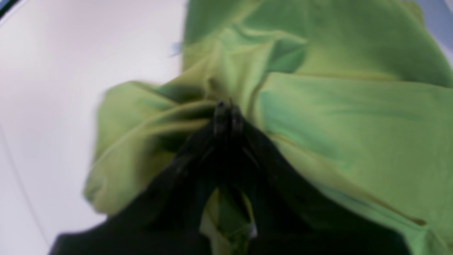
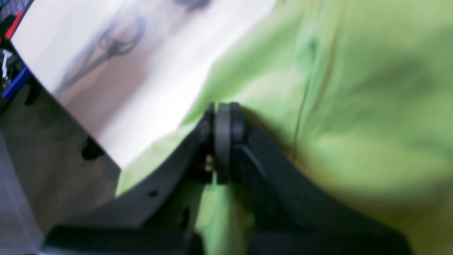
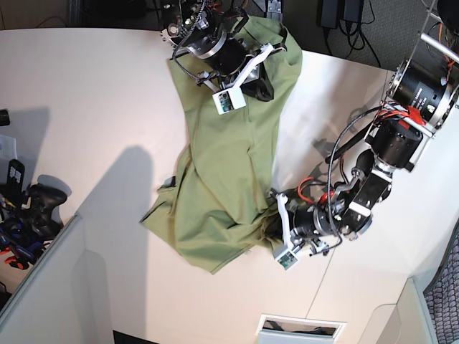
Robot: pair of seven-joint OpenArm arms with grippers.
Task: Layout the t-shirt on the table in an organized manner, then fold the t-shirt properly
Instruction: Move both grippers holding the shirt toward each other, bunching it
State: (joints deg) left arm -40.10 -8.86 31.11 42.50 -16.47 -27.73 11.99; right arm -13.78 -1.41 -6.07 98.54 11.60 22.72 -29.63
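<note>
Base view: dark gear at table edge, 9 o'clock, well clear. T-shirt lies stretched, long axis 12 to 6 o'clock. Right tool at 12 pinches its upper end; left tool at 5 pinches bunched hem, apparently (blurred).

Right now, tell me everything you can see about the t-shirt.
The t-shirt is plain olive-green soft cloth, no print visible. It lies crumpled and stretched lengthwise on the white table, bunched in folds at the near end. The left gripper is shut on a gathered fold at one end; the right gripper is shut on its edge at the other.
</note>
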